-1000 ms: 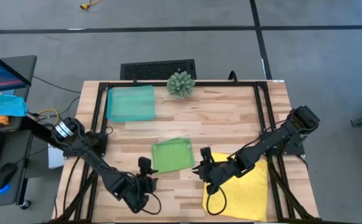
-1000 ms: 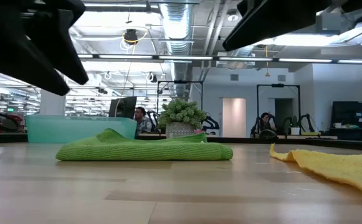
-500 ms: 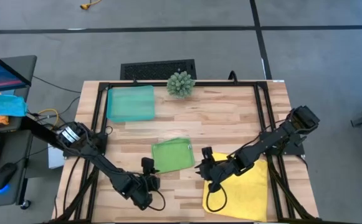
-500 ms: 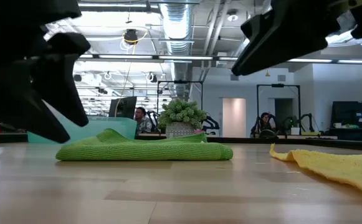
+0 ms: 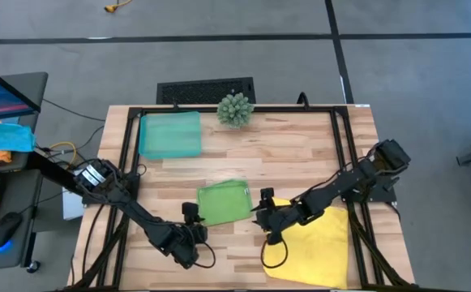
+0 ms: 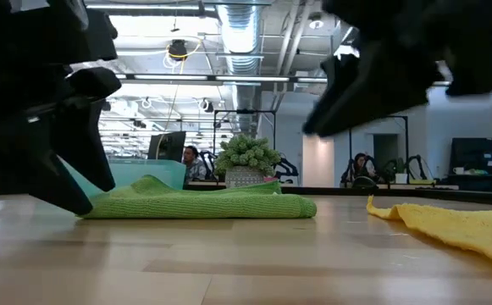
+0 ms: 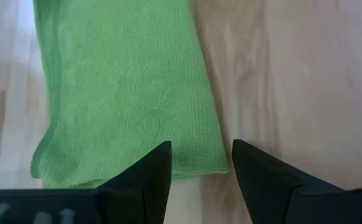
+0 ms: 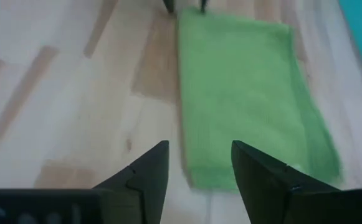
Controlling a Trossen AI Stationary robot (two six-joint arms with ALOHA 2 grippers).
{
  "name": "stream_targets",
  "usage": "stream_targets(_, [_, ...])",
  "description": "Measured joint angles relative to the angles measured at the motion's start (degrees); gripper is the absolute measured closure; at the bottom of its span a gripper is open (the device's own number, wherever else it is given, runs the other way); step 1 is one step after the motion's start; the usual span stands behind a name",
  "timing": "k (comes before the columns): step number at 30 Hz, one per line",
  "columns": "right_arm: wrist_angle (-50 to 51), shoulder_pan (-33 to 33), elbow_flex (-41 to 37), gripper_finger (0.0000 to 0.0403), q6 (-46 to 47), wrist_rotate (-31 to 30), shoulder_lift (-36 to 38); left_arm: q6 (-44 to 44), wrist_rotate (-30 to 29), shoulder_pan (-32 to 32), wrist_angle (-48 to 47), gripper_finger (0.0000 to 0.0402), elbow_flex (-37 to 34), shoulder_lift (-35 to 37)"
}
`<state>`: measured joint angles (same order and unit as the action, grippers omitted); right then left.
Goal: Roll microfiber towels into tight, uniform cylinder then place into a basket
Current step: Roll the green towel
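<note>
A leaf-green microfiber towel [image 5: 223,203] lies flat on the wooden table, near its middle. A yellow towel [image 5: 316,243] lies spread at the near right, partly under my right arm. The teal basket [image 5: 170,135] stands at the far left. My left gripper [image 5: 190,213] is open and low at the green towel's near left corner [image 7: 193,163]. That corner sits just ahead of its fingertips. My right gripper [image 5: 259,212] is open and hovers just right of the green towel [image 8: 249,99], which lies ahead of its fingers.
A spiky green ball plant [image 5: 235,109] stands at the table's far edge, right of the basket. Bare wood lies between the basket and the green towel. A black frame [image 5: 126,162] runs along the table's sides.
My left gripper has come down toward the table beside the green towel's left end. My right gripper has dropped lower. Both towels lie as before.
</note>
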<state>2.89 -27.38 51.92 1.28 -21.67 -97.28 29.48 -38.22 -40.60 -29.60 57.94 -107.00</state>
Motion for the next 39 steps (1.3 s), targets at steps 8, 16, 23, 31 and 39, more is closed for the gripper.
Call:
stream_targets(8, [-2.5,1.2,2.0,0.0212,-5.4,0.2,-9.4,2.9,-0.5,0.5,1.3,0.0239,-2.5,0.3])
stream_targets(16, [-2.3,3.3,4.0,0.0218,-4.5,-0.8,-10.9,3.4,-0.2,0.5,0.9,0.0239,-2.6,0.2])
stream_targets(23, [-2.0,6.0,4.0,0.0217,-1.9,6.2,-10.9,5.8,-0.2,0.5,0.7,0.0239,-2.6,0.2])
stream_targets(31, [-1.9,6.9,4.0,0.0225,-1.3,8.1,-10.9,6.3,-1.2,0.6,0.6,0.0239,-2.7,0.1])
stream_targets(39, [-1.9,8.2,4.0,0.0226,-1.2,7.9,-11.6,6.4,-1.0,1.3,0.5,0.0239,-2.7,0.1])
